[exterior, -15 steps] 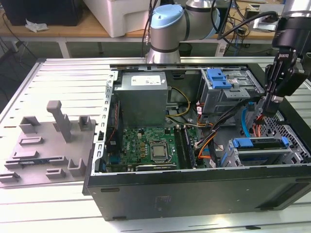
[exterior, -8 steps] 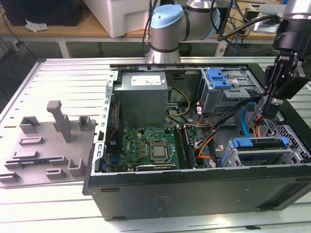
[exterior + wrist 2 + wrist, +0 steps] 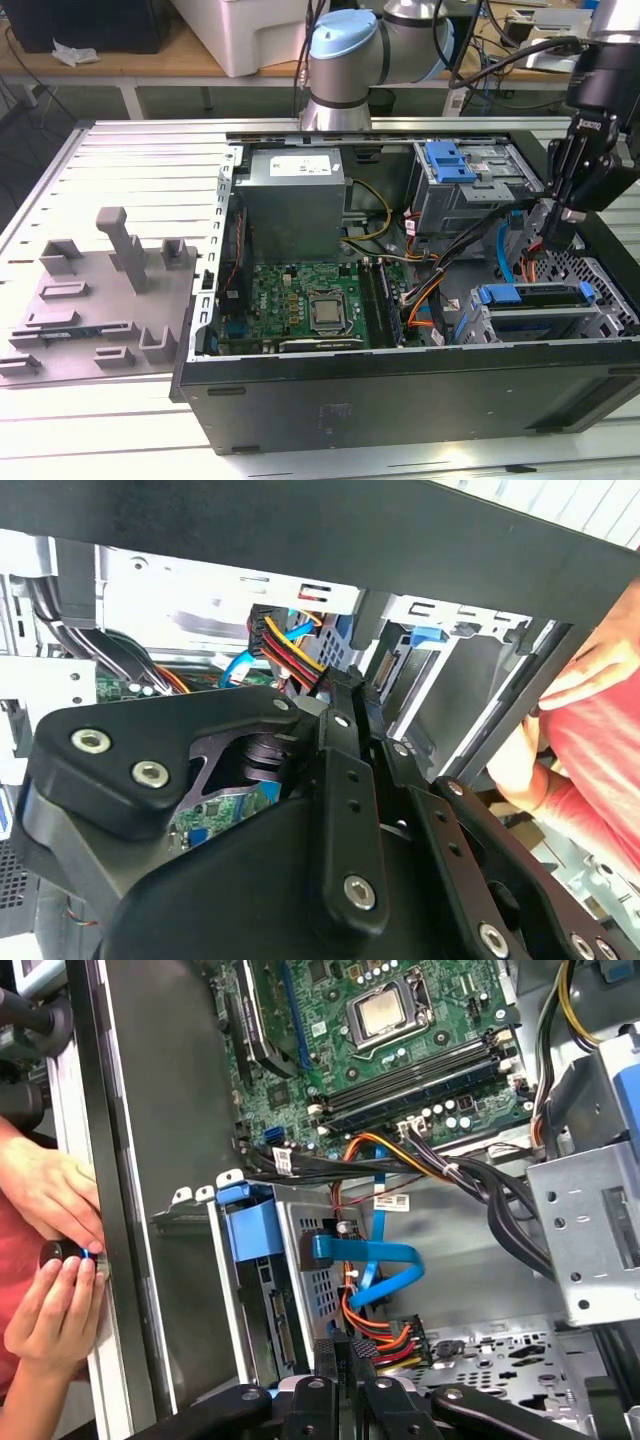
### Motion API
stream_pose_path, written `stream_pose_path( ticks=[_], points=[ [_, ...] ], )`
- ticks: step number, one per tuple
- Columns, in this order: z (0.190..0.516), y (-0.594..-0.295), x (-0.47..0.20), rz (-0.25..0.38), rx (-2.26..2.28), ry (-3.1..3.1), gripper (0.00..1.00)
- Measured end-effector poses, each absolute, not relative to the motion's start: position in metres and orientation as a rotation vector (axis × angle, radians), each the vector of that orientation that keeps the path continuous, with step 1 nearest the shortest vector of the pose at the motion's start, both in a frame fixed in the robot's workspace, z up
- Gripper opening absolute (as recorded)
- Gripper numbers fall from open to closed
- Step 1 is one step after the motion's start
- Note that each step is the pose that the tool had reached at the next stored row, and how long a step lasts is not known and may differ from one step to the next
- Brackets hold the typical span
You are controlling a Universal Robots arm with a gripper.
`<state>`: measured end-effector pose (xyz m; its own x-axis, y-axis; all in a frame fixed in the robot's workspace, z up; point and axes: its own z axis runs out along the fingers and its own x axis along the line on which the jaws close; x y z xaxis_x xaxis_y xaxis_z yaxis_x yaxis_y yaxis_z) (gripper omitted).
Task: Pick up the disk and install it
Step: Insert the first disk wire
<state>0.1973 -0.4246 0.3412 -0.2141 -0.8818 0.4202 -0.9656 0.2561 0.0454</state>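
looking across the exterior view: a grey fixture (image 3: 100, 300) on the surface (image 3: 120, 160), then the open computer case (image 3: 400, 385), the disk (image 3: 535, 312) sitting in the lower bay (image 3: 480, 325), my fingers (image 3: 550, 235) clenched on something close above it.

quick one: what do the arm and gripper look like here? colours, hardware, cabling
Arm: silver-grey metal segments with light-blue plastic joint caps in the exterior view. A black cable runs along to the black wrist section. Gripper: matte black, built of flat bar-like links and rounded housings, dotted with silver screw heads in the second wrist view.
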Motion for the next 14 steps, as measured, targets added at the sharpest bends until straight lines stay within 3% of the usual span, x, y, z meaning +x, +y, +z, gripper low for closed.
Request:
stream_pose_path(
  ticks=[14],
  points=[
    [0.343,-0.443,0.192,0.261,1.763,-2.185,0.16]
  ],
)
